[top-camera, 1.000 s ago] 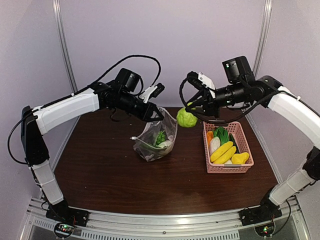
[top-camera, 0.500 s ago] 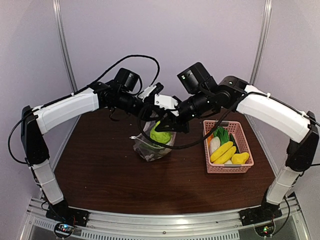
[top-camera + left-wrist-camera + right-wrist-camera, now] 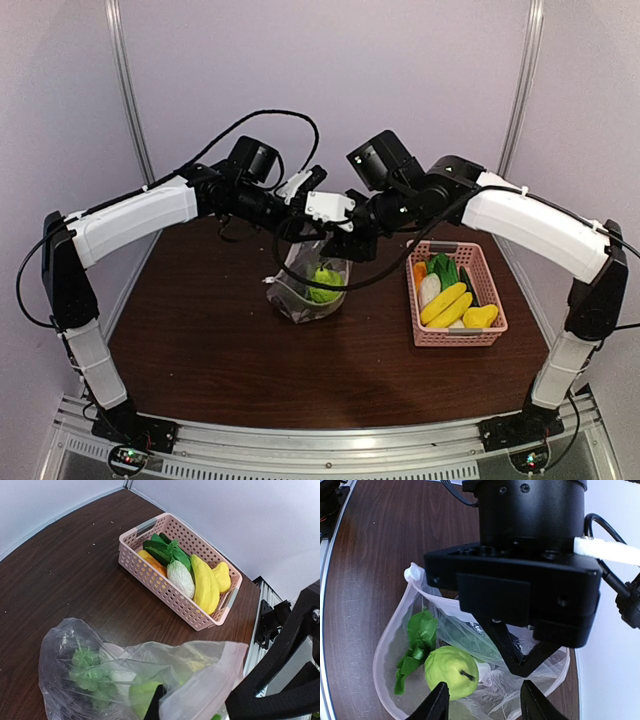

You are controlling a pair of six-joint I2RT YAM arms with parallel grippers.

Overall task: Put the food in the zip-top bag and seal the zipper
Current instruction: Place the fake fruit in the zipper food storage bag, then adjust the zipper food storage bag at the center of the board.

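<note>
The clear zip-top bag [image 3: 308, 290] stands open on the brown table. My left gripper [image 3: 303, 216] is shut on the bag's upper rim and holds the mouth up; in the left wrist view one black finger [image 3: 155, 705] shows against the plastic [image 3: 100, 675]. My right gripper [image 3: 342, 238] hangs open just over the mouth, its fingers [image 3: 437, 704] apart and empty. The green round fruit [image 3: 452, 672] lies loose inside the bag beside leafy greens [image 3: 417, 642]. The pale zipper [image 3: 395, 614] runs round the open mouth. Yellow bananas [image 3: 447, 303] and a white radish [image 3: 429, 288] lie in the pink basket.
The pink slatted basket [image 3: 489, 290] stands right of the bag, also holding greens and an orange piece; it shows in the left wrist view [image 3: 150, 575] too. The left gripper's black body [image 3: 520, 580] sits close above my right fingers. Walls close in at the back and sides.
My right gripper carried the green round fruit from above the basket leftward to the bag, let it go into the bag and now stands open above it. The left arm held still.
</note>
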